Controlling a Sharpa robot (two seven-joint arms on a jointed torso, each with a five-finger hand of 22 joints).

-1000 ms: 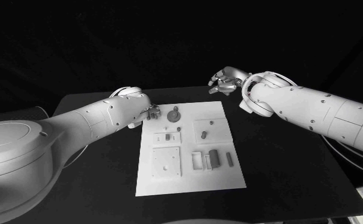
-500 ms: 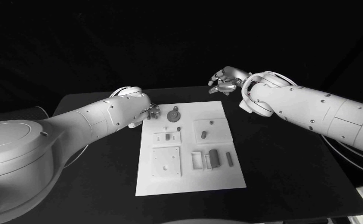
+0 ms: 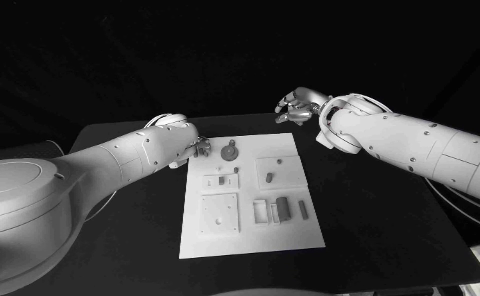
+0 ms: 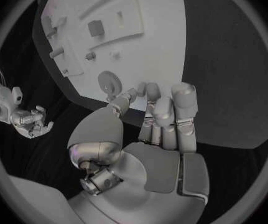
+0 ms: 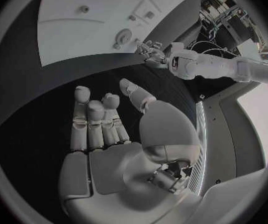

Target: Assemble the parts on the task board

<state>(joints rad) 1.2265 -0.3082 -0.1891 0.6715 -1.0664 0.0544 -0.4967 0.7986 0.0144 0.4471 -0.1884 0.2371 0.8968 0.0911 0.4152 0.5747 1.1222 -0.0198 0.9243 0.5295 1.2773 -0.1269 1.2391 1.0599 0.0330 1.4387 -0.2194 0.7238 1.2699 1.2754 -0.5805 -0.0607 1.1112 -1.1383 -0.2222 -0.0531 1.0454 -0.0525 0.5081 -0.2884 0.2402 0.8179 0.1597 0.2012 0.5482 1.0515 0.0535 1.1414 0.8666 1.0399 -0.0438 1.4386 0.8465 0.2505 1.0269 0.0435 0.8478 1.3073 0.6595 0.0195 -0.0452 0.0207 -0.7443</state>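
Lab: black-draped table point(image 3: 380, 233), equipment racks point(image 5: 223, 10) behind.

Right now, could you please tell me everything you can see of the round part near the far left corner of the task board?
The round part is a small grey disc with a short knob showing on its far side. It lies flat on the white task board, near its far edge. The left robot hand hangs right beside it at the board's left edge, fingers pointing toward it; contact cannot be confirmed. Its material is too small to judge.
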